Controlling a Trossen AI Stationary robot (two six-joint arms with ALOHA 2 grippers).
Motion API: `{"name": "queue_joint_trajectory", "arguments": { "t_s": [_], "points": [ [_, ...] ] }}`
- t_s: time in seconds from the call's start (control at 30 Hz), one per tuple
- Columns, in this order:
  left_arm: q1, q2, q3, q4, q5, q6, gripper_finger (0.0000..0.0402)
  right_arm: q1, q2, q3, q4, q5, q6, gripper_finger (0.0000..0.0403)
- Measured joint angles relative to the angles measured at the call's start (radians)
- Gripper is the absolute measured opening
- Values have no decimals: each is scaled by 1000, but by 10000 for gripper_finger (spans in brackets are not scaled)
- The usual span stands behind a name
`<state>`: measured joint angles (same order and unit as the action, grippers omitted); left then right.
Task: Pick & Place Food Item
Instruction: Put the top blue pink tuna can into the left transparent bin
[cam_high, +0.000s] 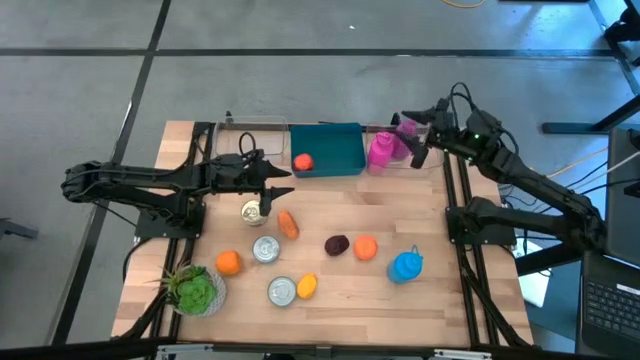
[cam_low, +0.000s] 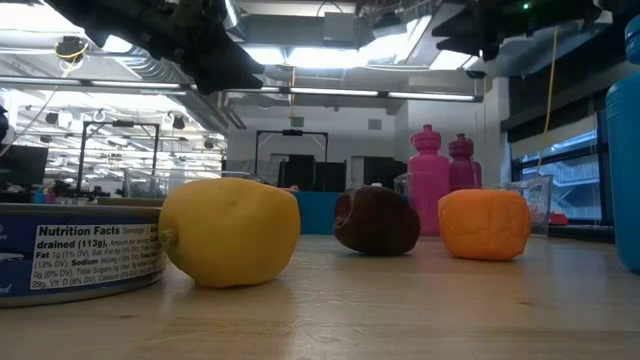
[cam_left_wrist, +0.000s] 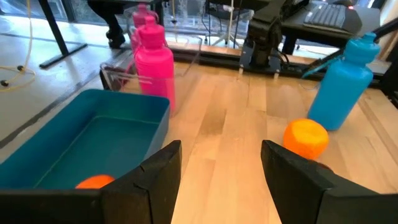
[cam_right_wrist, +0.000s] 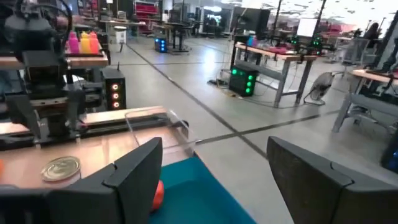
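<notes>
The left hand stood released and empty near the bench's far edge, just left of the teal bin with 1 orange item inside; its next pick, likely the carrot, called for a centred descent; the right hand was moving, open, over the far right corner.

Teal bin holding one orange-red fruit. Pink bottles, blue bottle. Pale striped wood table. Yellow lemon, dark maroon fruit, orange fruit. Silver cans. Green leafy bunch.
</notes>
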<state>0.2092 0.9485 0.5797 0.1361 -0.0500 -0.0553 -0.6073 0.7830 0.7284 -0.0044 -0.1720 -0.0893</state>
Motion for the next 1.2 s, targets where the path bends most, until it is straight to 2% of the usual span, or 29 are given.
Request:
{"name": "queue_joint_trajectory", "arguments": {
  "t_s": [0.17, 0.43, 0.63, 0.8, 0.97, 1.1, 1.2],
  "points": [
    [0, 0, 0, -40, 24, -8, 210, 102, -7, -44, 27, 0, 23, 288],
    [0, -1, 0, -92, 25, -29, 210, 270, 22, -134, 247, 26, 45, 288],
    [0, -2, 0, -93, 25, -36, 210, 311, 69, -134, 323, 25, 55, 288],
    [0, 0, 0, -159, 16, 14, 210, 335, 128, -134, 382, 25, 101, 288],
    [0, 25, 0, -72, 4, -33, 210, 355, 196, -134, 417, 13, 135, 288],
    [-2, 36, 0, -95, 114, -8, 210, 390, 248, -134, 443, -2, 139, 288],
    [-28, 36, 0, -163, 127, 7, 210, 436, 275, -134, 457, 0, 135, 288]
  ]
}}
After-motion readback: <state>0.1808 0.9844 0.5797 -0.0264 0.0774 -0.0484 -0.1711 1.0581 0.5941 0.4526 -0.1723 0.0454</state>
